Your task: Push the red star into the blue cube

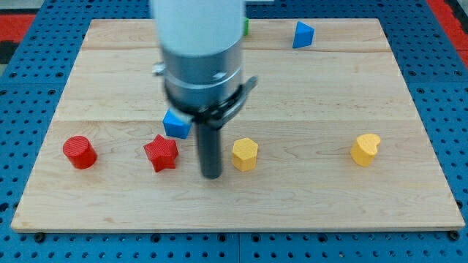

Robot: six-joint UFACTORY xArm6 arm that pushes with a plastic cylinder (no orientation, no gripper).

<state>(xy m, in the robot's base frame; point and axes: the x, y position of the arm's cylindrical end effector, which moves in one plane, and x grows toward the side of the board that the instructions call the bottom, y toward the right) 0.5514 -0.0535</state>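
Observation:
The red star lies on the wooden board at the lower left of centre. The blue cube sits just above and to the right of it, partly hidden by the arm; the two are close, and I cannot tell if they touch. My tip rests on the board to the right of the red star, a small gap away, and below the blue cube. It stands between the star and a yellow hexagonal block.
A red cylinder sits at the view's left. A yellow heart-like block is at the right. A blue triangular block is near the top edge. A green block peeks out behind the arm at the top.

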